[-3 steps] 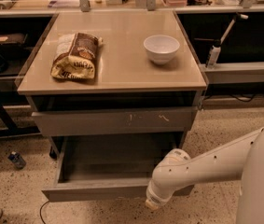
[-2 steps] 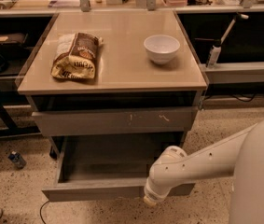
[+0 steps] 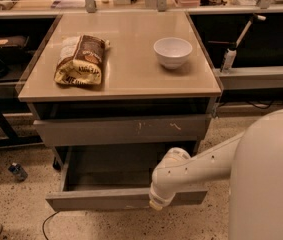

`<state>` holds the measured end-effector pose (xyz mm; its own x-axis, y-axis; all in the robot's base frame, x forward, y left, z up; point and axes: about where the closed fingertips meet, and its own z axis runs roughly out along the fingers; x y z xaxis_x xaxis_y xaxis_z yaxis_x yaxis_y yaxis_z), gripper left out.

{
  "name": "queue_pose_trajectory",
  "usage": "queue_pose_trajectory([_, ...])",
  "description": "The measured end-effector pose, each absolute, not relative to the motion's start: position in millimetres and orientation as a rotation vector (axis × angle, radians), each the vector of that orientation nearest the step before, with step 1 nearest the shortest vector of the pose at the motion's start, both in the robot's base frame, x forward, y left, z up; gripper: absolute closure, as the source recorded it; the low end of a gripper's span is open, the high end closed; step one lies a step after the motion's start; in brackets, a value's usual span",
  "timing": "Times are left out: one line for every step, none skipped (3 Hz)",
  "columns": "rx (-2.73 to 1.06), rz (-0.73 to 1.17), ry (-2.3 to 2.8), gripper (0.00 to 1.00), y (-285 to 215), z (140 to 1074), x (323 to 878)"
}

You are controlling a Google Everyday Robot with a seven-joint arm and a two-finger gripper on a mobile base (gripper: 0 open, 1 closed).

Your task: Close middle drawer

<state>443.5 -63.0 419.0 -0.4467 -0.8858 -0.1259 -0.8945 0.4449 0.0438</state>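
The middle drawer (image 3: 98, 199) is the low, wide grey one, pulled well out from under the table, with its grey tray interior (image 3: 113, 170) showing. Above it is another grey drawer front (image 3: 123, 130) with pale scratch marks, nearly flush with the table. My white arm (image 3: 201, 166) reaches in from the lower right. The gripper (image 3: 155, 204) is at the arm's end, against the right part of the middle drawer's front edge and mostly hidden behind the wrist.
On the table top (image 3: 131, 79) lie a brown snack bag (image 3: 80, 60) and a white bowl (image 3: 172, 51). Dark shelving stands left (image 3: 1, 59) and right (image 3: 261, 74). A small bottle (image 3: 17, 171) lies on the speckled floor at the left.
The arm's end has moved a little left and in towards the drawer front. The drawer has moved in a little.
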Motion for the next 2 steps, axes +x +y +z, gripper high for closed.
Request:
queue_pose_trajectory([-1.605,0.159,2.597,0.81,-62.6,419.0,443.7])
queue_pose_trajectory([-1.605,0.159,2.597,0.58,-62.6,419.0,443.7])
